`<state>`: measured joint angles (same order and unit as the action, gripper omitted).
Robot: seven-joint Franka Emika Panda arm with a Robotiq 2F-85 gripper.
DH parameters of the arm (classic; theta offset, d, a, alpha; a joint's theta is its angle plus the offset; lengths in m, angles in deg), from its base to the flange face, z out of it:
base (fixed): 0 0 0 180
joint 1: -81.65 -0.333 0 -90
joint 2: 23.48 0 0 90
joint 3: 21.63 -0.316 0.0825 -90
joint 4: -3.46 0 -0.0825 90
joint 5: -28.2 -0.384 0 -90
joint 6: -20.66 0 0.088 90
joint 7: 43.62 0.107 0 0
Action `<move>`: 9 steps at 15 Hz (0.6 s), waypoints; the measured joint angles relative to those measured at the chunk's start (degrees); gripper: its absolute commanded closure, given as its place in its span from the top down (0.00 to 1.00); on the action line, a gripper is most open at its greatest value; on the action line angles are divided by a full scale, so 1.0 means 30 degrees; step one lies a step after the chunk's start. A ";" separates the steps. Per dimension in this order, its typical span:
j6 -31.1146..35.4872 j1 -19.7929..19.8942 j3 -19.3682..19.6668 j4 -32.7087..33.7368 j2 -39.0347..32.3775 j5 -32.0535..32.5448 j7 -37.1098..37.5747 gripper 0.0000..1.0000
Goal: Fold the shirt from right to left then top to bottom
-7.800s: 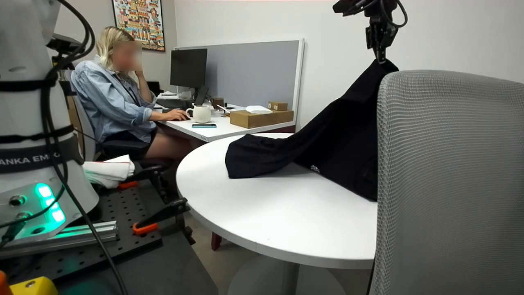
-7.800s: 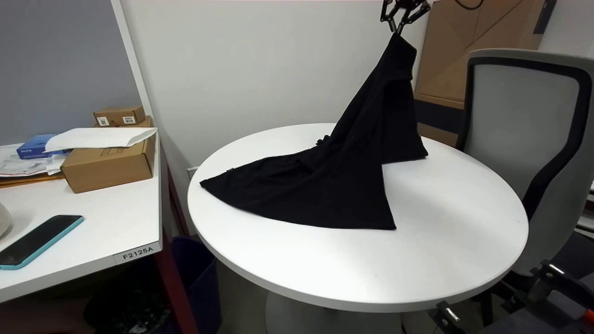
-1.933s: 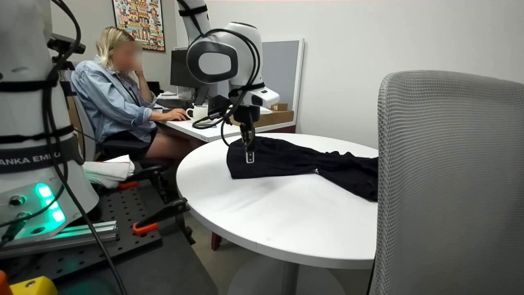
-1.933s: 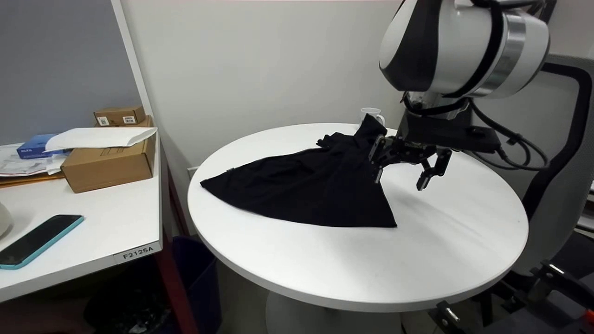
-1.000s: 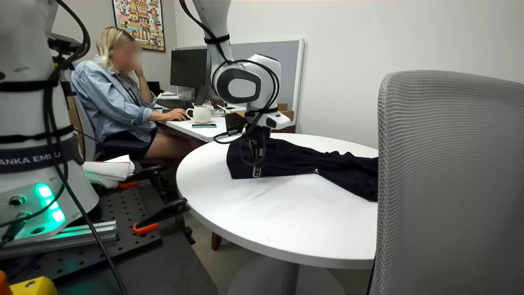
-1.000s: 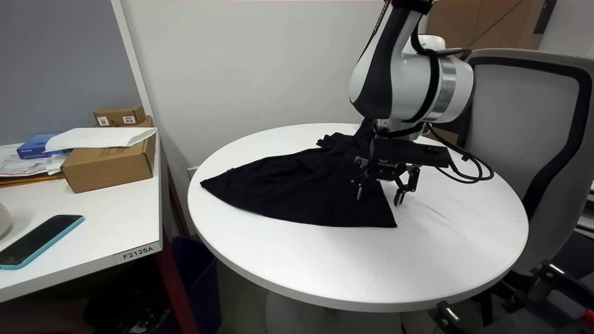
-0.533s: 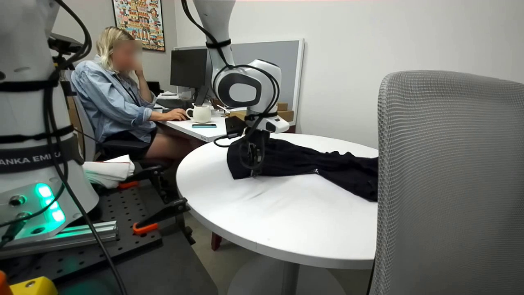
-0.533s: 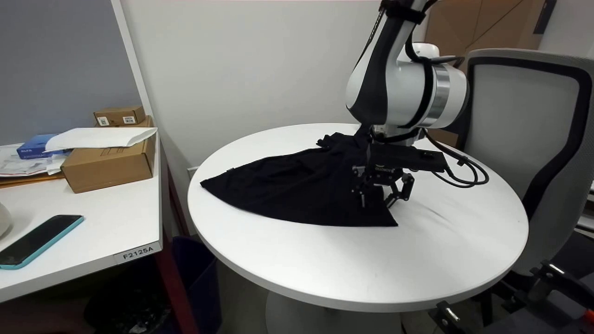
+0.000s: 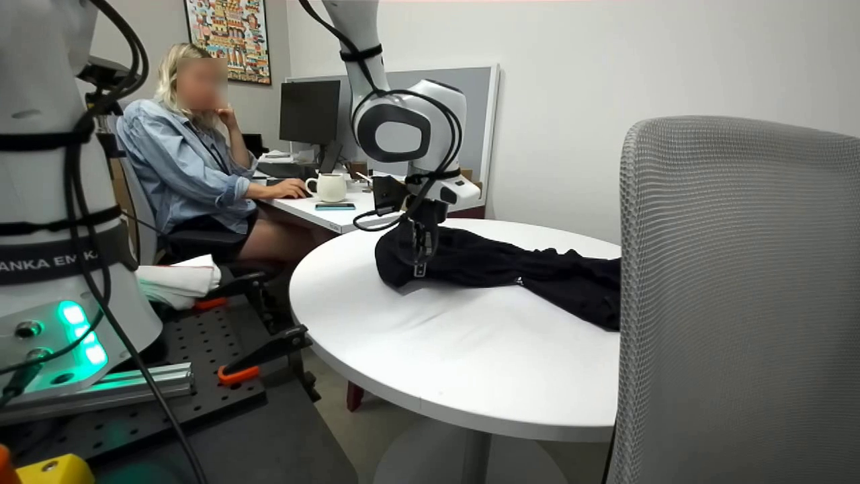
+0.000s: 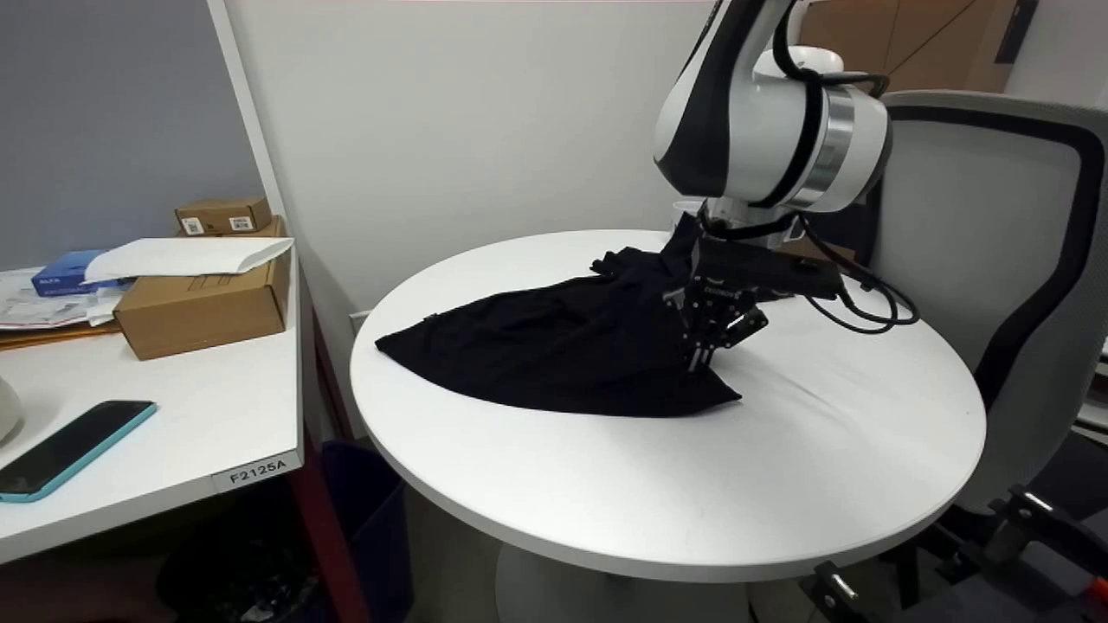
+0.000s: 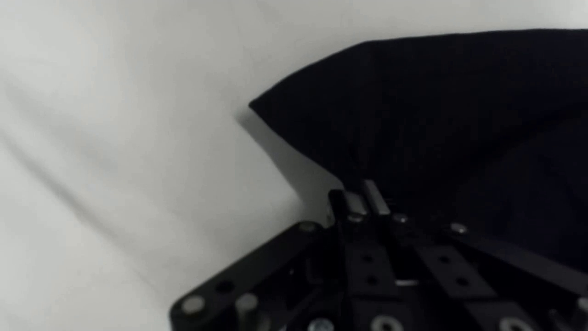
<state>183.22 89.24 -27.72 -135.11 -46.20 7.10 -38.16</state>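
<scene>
Over on the round white surface (image 10: 779,484) lies the black shirt (image 10: 554,355), rumpled, with the jaws clenched on a pinch of its edge. There the cloth is held up off the surface, and the shirt's pointed corner pokes out just beside the jaws. The rest spreads away from them, one end hidden, in an exterior view, behind a grey chair (image 9: 732,282).

shirt (image 10: 554,363): matt cloth | table (image 10: 814,493): smooth | chair back (image 9: 732,302): woven mesh
</scene>
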 measured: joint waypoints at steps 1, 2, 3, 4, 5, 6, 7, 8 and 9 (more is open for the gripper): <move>-0.0032 0.0557 -0.0217 -0.0272 0.0424 -0.0477 -0.0645 0.01; -0.0107 0.1182 -0.0400 -0.0576 0.0906 -0.0992 -0.1408 0.01; -0.0231 0.1886 -0.0561 -0.0920 0.1469 -0.1626 -0.2346 0.01; -0.0380 0.2590 -0.0639 -0.1268 0.2084 -0.2291 -0.3354 0.01; -0.0539 0.3303 -0.0677 -0.1619 0.2726 -0.2906 -0.4338 0.01; -0.0725 0.4037 -0.0687 -0.1964 0.3389 -0.3466 -0.5297 0.01; -0.0947 0.4730 -0.0663 -0.2284 0.4082 -0.3990 -0.6210 0.01; -0.1224 0.5287 -0.0611 -0.2514 0.4693 -0.4388 -0.6960 0.01; -0.1562 0.5744 -0.0557 -0.2702 0.5316 -0.4693 -0.7600 0.01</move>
<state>178.53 106.47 -29.39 -143.22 -30.25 -6.98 -60.96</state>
